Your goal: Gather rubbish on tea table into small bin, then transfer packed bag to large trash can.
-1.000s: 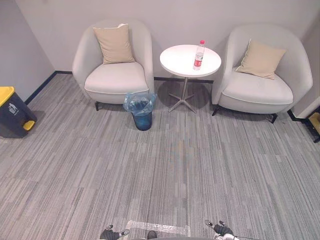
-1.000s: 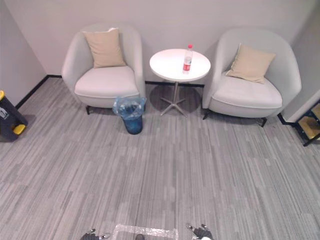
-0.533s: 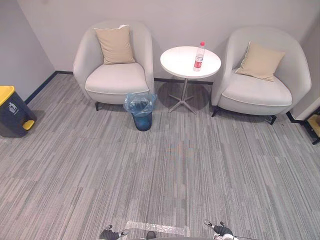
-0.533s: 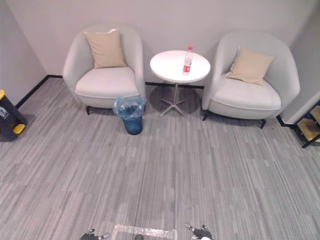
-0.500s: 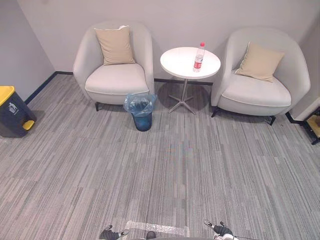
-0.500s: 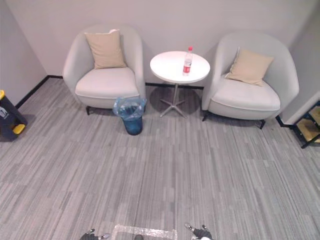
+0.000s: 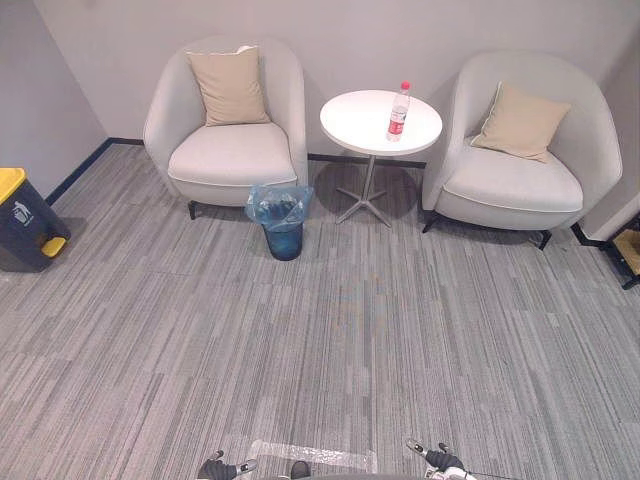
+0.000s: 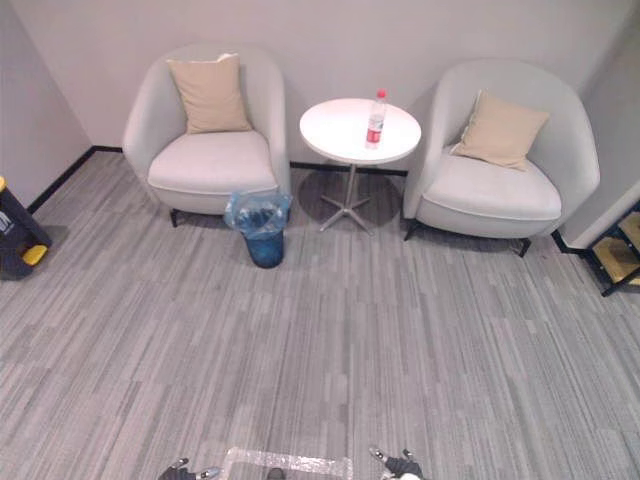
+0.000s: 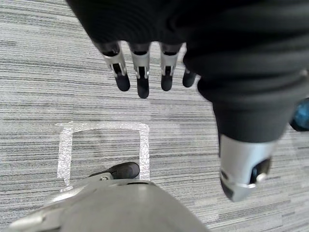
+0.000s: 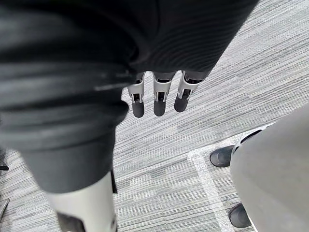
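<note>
Left hand (image 9: 141, 67) and right hand (image 10: 159, 94) hang empty with loose straight fingers, so better walk squarely to the table (image 7: 350, 125) (bottle (image 7: 399, 111) toward its right edge) before reaching.

We look down on a grey striped carpet (image 7: 330, 340) that carries everything. A round white table (image 7: 355, 120) stands on it between a left armchair (image 7: 228, 155) and a right armchair (image 7: 515, 180). One bottle (image 7: 399, 110) stands upright on the tabletop, toward its right side. A small bin (image 7: 283, 225) lined with a blue bag sits just before the left armchair, near the table's foot. A dark large bin (image 7: 22, 222) with a yellow lid stands well apart at the left edge. A tape square (image 9: 104, 126) marks the carpet nearest us.
</note>
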You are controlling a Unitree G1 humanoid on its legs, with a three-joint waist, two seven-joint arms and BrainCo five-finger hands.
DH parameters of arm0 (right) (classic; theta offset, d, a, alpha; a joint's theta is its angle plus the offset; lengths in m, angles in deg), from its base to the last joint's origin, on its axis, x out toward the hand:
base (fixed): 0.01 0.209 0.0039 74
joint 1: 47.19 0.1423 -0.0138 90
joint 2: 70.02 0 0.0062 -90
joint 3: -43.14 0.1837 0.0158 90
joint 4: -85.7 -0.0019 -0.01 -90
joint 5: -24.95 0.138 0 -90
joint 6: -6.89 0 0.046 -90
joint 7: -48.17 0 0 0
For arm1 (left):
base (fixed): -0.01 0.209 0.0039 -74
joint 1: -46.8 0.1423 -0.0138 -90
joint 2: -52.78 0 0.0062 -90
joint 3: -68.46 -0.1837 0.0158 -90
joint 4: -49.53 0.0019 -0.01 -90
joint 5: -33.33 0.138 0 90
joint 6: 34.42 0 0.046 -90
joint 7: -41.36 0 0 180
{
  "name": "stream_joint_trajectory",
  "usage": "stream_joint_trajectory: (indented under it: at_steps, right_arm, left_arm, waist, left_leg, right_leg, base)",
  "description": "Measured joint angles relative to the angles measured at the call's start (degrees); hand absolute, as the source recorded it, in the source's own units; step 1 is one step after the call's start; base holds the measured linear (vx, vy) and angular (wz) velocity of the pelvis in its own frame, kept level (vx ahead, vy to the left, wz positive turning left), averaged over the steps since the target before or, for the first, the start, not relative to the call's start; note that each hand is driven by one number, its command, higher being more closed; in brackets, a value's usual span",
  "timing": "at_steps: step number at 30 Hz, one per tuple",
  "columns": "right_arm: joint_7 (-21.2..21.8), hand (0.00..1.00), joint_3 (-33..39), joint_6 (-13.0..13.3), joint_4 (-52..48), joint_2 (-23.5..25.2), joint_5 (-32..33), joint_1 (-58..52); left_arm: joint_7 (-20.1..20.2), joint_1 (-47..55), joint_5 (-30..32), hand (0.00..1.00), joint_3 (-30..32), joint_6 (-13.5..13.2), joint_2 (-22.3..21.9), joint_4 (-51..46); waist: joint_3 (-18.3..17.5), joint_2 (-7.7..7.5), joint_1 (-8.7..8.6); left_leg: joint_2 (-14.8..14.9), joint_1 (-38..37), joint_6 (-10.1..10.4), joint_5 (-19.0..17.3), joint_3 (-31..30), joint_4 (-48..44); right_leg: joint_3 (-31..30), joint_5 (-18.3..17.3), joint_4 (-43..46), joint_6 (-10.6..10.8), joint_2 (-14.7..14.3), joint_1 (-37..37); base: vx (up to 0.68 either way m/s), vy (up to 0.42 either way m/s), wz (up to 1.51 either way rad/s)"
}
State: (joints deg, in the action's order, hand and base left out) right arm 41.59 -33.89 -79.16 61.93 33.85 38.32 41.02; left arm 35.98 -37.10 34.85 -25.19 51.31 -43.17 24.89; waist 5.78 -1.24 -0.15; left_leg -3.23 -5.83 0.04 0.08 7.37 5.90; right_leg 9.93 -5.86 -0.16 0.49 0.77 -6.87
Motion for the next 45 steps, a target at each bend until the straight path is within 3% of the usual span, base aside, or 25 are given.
stream_joint_trajectory:
  at_steps: [3, 5, 7, 9, 11, 14, 16, 17, 18, 20, 22, 24, 26, 28, 29, 31, 34, 35, 36, 37, 38, 39, 41, 42, 45]
  right_arm:
    - [0.02, 0.00, 0.02, 0.10, -0.10, 0.04, 0.09, 0.38]
    - [0.01, 0.00, 0.07, 0.20, -0.38, -0.17, 0.14, 0.64]
    - [-0.08, 0.00, 0.31, 0.26, -1.44, 0.34, 0.26, 0.53]
    - [-0.30, 0.00, 0.29, 0.42, -3.26, 0.37, 0.45, -0.47]
    - [-0.74, 0.00, 0.23, 0.47, -4.69, 0.53, 0.53, -0.57]
    - [-1.27, 0.00, 0.27, 0.49, -4.58, 0.54, 0.61, -0.50]
    - [-1.59, 0.00, 0.28, 0.52, -4.59, 0.37, 0.61, -0.27]
    - [-1.81, 0.00, 0.25, 0.53, -4.60, 0.07, 0.53, -0.08]
    - [-2.05, 0.00, 0.23, 0.54, -4.07, -0.19, 0.49, 0.47]
    - [-2.11, 0.00, 0.16, 0.48, -4.11, 1.05, 0.12, 0.67]
    - [-2.04, 0.00, 0.03, 0.53, -5.00, 2.29, 0.09, 0.84]
    - [-1.77, 0.00, -0.52, 0.48, -6.02, 3.12, 0.01, 1.13]
    - [-1.08, 0.00, -1.04, 0.33, -9.22, 4.87, -0.41, 1.11]
    - [-0.88, 0.00, -1.26, 0.18, -10.61, 4.80, -1.49, 1.15]
    - [-0.66, 0.00, -1.35, 0.24, -11.84, 4.86, -2.19, 0.89]
    - [-0.60, 0.00, -1.43, 0.28, -12.18, 4.95, -2.22, 1.11]
    - [-0.31, 0.00, -1.43, 0.73, -12.84, 4.83, -2.28, 1.26]
    - [-0.27, 0.00, -1.48, 0.82, -12.80, 4.74, -2.29, 1.60]
    - [-0.26, 0.00, -1.99, 0.85, -11.95, 4.61, -2.29, 1.89]
    - [-0.17, 0.00, -2.18, 0.99, -11.91, 4.53, -2.13, 2.03]
    - [-0.04, 0.00, -2.47, 1.13, -10.00, 2.75, -2.56, 3.81]
    - [-0.07, 0.00, -2.49, 1.21, -8.89, 2.02, -2.61, 4.05]
    - [-0.26, 0.00, -2.41, 1.38, -9.19, 1.35, -2.54, 4.42]
    - [-0.29, 0.00, -2.51, 1.36, -9.23, 1.24, -2.58, 4.25]
    - [-0.62, 0.00, -4.07, 1.17, -9.02, 1.45, -2.19, 3.61]
  left_arm:
    - [0.01, -1.00, -0.11, 0.00, 0.04, 0.09, 0.33, -0.11]
    - [0.10, -1.24, -0.62, 0.00, 1.22, 0.15, 0.06, -1.12]
    - [0.29, -0.75, -0.67, 0.00, 3.93, 0.20, -0.44, -2.41]
    - [0.25, 0.17, -1.77, 0.00, 7.65, 0.27, -1.69, -5.48]
    - [0.07, 0.78, -2.69, 0.00, 9.59, 0.25, -2.45, -6.96]
    - [-0.25, 0.94, -4.24, 0.00, 10.04, 0.07, -2.66, -7.95]
    - [-0.78, 0.65, -5.44, 0.00, 10.02, 0.01, -2.92, -8.01]
    - [-0.99, 0.60, -5.87, 0.00, 9.93, -0.03, -3.27, -7.99]
    - [-0.99, 0.37, -6.34, 0.00, 9.99, -0.06, -2.93, -7.26]
    - [-1.17, -0.76, -6.34, 0.00, 10.02, -0.11, -2.22, -7.32]
    - [-1.18, -1.45, -6.53, 0.00, 10.03, -0.12, -1.98, -7.52]
    - [-1.24, -1.33, -6.60, 0.00, 9.75, -0.06, -2.01, -8.10]
    - [-1.58, -2.27, -6.11, 0.00, 8.13, 0.05, -1.82, -8.59]
    - [-1.68, -3.31, -6.12, 0.00, 7.24, 0.04, -2.62, -8.67]
    - [-1.67, -4.35, -6.13, 0.00, 6.57, -0.03, -4.71, -8.81]
    - [-1.62, -5.12, -6.14, 0.00, 6.59, -0.09, -6.45, -8.72]
    - [-0.53, -5.45, -6.19, 0.00, 6.52, -0.28, -9.58, -8.38]
    - [-0.51, -5.38, -6.18, 0.00, 6.40, -0.34, -9.80, -8.05]
    - [-0.52, -5.40, -6.15, 0.00, 5.82, -0.34, -9.41, -7.43]
    - [-0.52, -5.58, -6.13, 0.00, 5.77, -0.35, -9.20, -7.11]
    - [-0.56, -6.48, -6.12, 0.00, 5.95, -0.31, -9.98, -5.83]
    - [-0.59, -6.32, -6.10, 0.00, 6.06, -0.35, -10.43, -5.05]
    - [-0.74, -6.39, -6.08, 0.00, 7.32, -0.30, -11.00, -4.72]
    - [-0.62, -6.43, -6.09, 0.00, 9.54, -0.26, -11.22, -5.64]
    - [-0.59, -6.10, -6.10, 0.00, 10.54, -0.40, -11.56, -8.75]
  waist:
    - [0.57, -0.43, -0.11]
    - [2.48, -0.08, 0.35]
    - [3.24, 0.03, 0.54]
    - [3.83, -0.05, 0.76]
    - [4.32, 0.54, 1.02]
    - [4.54, 0.38, 1.27]
    - [4.59, 0.44, 2.23]
    - [4.45, 0.86, 2.63]
    - [4.53, 0.61, 3.26]
    - [4.48, -0.72, 3.31]
    - [4.04, -1.63, 3.96]
    - [3.80, -1.94, 4.27]
    - [3.79, -1.98, 3.93]
    - [3.90, -1.79, 3.45]
    - [4.12, -1.32, 3.10]
    - [4.16, -1.25, 2.84]
    - [4.07, -1.45, 1.56]
    - [4.07, -1.46, 0.91]
    - [3.62, -2.19, 0.34]
    - [3.51, -3.07, 0.26]
    - [3.83, 0.21, 0.72]
    - [3.14, 1.60, 0.75]
    - [3.63, 3.69, 0.35]
    - [4.37, 4.55, -0.05]
    - [5.32, 4.14, 1.10]
  left_leg:
    - [0.31, 3.56, 0.01, -2.95, 0.24, -5.44]
    - [2.38, 8.16, 1.34, -9.56, 1.47, -18.75]
    - [3.69, 11.52, 2.71, -11.39, 2.44, -28.20]
    - [6.16, 20.32, 2.06, -10.14, 3.13, -46.92]
    - [8.84, 22.96, 1.05, -11.99, 3.47, -53.79]
    - [9.79, 25.50, 2.89, -13.51, 3.48, -50.54]
    - [8.03, 26.75, 3.84, -11.40, 2.52, -37.42]
    - [6.92, 26.39, 4.50, -8.05, 0.52, -26.74]
    - [5.59, 25.14, 3.07, -2.44, 0.63, -24.69]
    - [4.31, 25.77, 2.49, -5.26, 1.64, -26.36]
    - [3.53, 25.10, -0.46, -9.74, 4.07, -31.49]
    - [2.96, 22.02, -1.45, -12.46, 5.48, -31.84]
    - [2.17, 15.08, -2.07, -14.87, 7.07, -28.27]
    - [1.95, 10.75, -2.27, -15.12, 7.04, -25.97]
    - [2.25, 5.16, -2.26, -15.13, 6.83, -22.44]
    - [2.74, 1.42, -2.26, -15.12, 6.82, -20.23]
    - [5.50, -4.37, -2.22, -15.14, 6.07, -18.26]
    - [5.98, -5.10, -1.36, -15.63, 5.51, -17.87]
    - [5.38, -5.68, 0.95, -16.96, 3.58, -17.82]
    - [5.27, -5.93, 1.66, -17.38, 2.56, -17.84]
    - [7.92, -6.75, 2.74, -17.95, 0.32, -18.09]
    - [8.91, -6.55, 2.79, -17.91, -0.93, -19.02]
    - [11.36, -4.77, 3.23, -17.68, -2.96, -26.10]
    - [14.06, 2.89, 6.05, -13.04, -6.49, -45.42]
    - [17.44, 13.09, 6.70, -12.99, -7.20, -65.38]
  right_leg:
    - [-0.19, -2.72, 4.50, -0.22, 0.40, 3.12]
    - [-1.21, -4.94, 7.11, -2.09, -0.15, 3.13]
    - [-1.59, -6.16, 8.33, -2.90, -0.32, 2.83]
    - [-2.25, -8.12, 10.89, -4.37, -0.04, 2.41]
    - [-3.08, -9.56, 11.17, -4.41, 0.12, 0.44]
    - [-4.52, -11.44, 11.20, -3.11, 2.47, -1.09]
    - [-6.34, -13.03, 10.36, -0.69, 5.48, -1.55]
    - [-7.63, -13.98, 9.44, 0.89, 6.67, -1.61]
    - [-8.74, -14.64, 8.54, 2.41, 8.19, -2.63]
    - [-10.14, -12.89, 9.01, 2.51, 9.02, -2.84]
    - [-11.37, -11.71, 15.22, 2.80, 10.42, -1.63]
    - [-13.17, -9.91, 24.72, 5.28, 11.46, 1.21]
    - [-15.01, -4.89, 50.19, 9.46, 12.04, 11.79]
    - [-12.61, -5.77, 59.55, 8.08, 12.36, 16.62]
    - [-7.78, -7.57, 63.79, 5.19, 12.88, 20.93]
    - [-3.86, -9.46, 62.39, 3.72, 13.36, 23.45]
    - [4.54, -10.59, 46.46, 2.23, 13.03, 27.58]
    - [5.12, -8.53, 40.22, 2.12, 12.46, 28.51]
    - [3.93, -1.04, 30.20, 0.95, 11.49, 28.63]
    - [2.69, 1.30, 29.51, 0.86, 11.04, 29.12]
    - [2.90, -0.29, 31.66, -0.23, 8.66, 28.72]
    - [3.16, -2.52, 31.88, -0.35, 7.42, 28.69]
    - [4.76, -5.21, 31.77, -1.44, 5.53, 26.44]
    - [6.10, -7.31, 29.93, -1.98, 3.34, 21.97]
    - [7.77, -9.59, 26.74, -3.48, 1.31, 14.14]
  base:
    - [0.00, -0.021, -0.03]
    - [0.01, -0.052, -0.17]
    - [0.01, -0.047, -0.14]
    - [0.10, -0.030, -0.16]
    - [0.22, 0.055, -0.17]
    - [0.26, 0.107, -0.19]
    - [0.38, 0.248, -0.42]
    - [0.42, 0.352, -0.55]
    - [0.57, 0.407, -0.52]
    - [0.53, 0.275, -0.19]
    - [0.61, 0.258, -0.21]
    - [0.52, 0.219, -0.36]
    - [0.40, 0.123, -0.39]
    - [0.35, 0.042, -0.19]
    - [0.42, 0.004, -0.14]
    - [0.32, -0.040, -0.02]
    - [0.40, -0.183, 0.21]
    - [0.39, -0.261, 0.41]
    - [0.41, -0.269, 0.36]
    - [0.39, -0.254, 0.04]
    - [0.37, -0.237, -0.23]
    - [0.36, -0.232, -0.35]
    - [0.42, -0.274, 0.03]
    - [0.37, -0.259, 0.28]
    - [0.38, -0.184, 0.13]
